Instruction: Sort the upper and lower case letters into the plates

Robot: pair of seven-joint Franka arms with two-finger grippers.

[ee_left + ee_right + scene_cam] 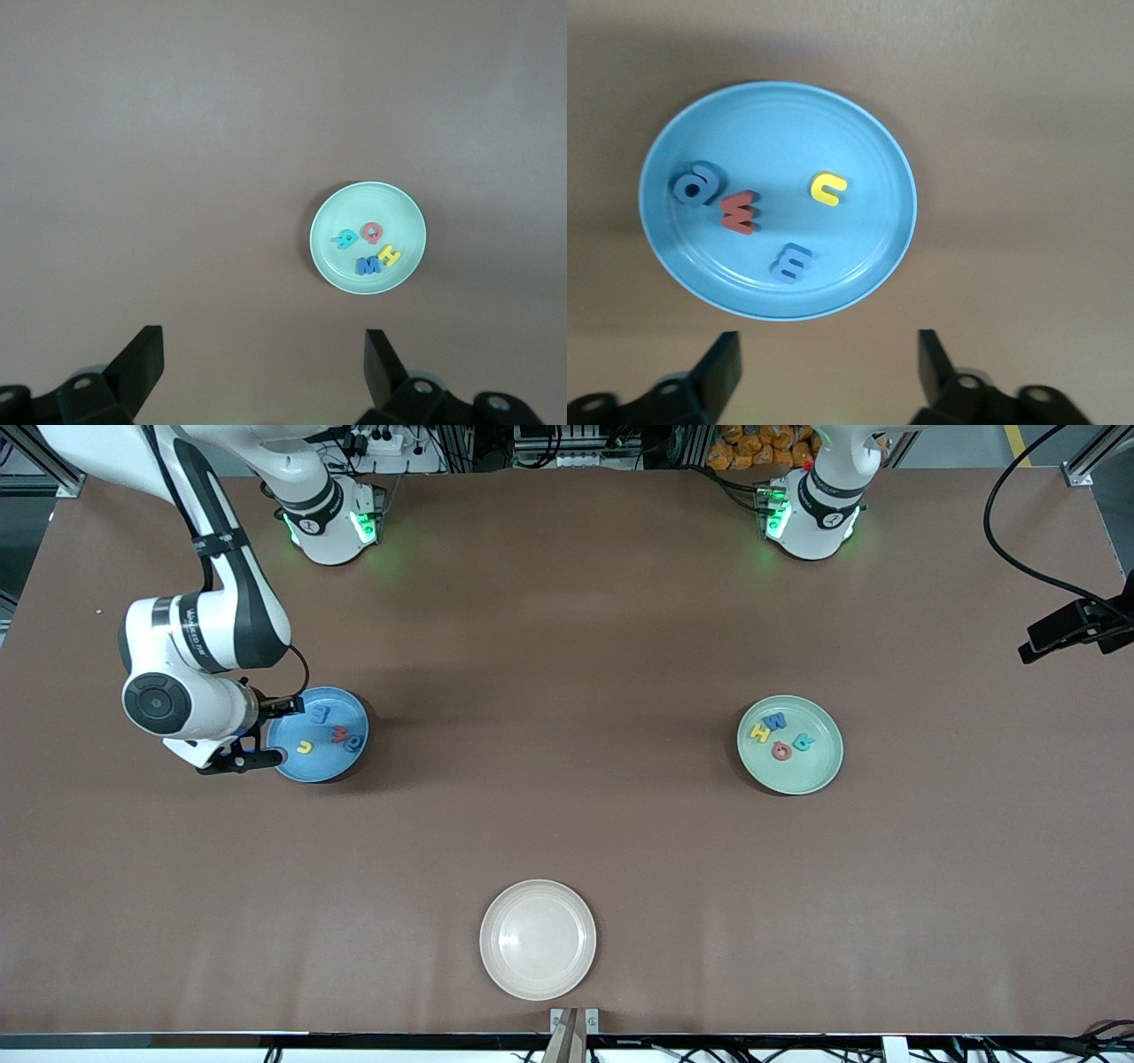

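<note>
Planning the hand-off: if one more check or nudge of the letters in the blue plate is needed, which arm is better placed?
The right arm. The right gripper hangs open over the blue plate rim, with its four letters in the right wrist view. The left gripper is high above the table, open, seeing only the mint green plate.

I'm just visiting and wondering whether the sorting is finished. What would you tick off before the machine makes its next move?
1. Round mint green plastic plate holds four toy letters, yellow, blue, red and teal: ok.
2. Round bright blue plastic plate holds four toy letters, yellow, red and two blue: ok.
3. No letters lying loose on the brown table: ok.
4. Cream-white plate holds nothing: ok.
5. Right hand over the blue plate's edge, open, holding nothing: ok.
6. Left hand high above the table, open, holding nothing: ok.
</note>
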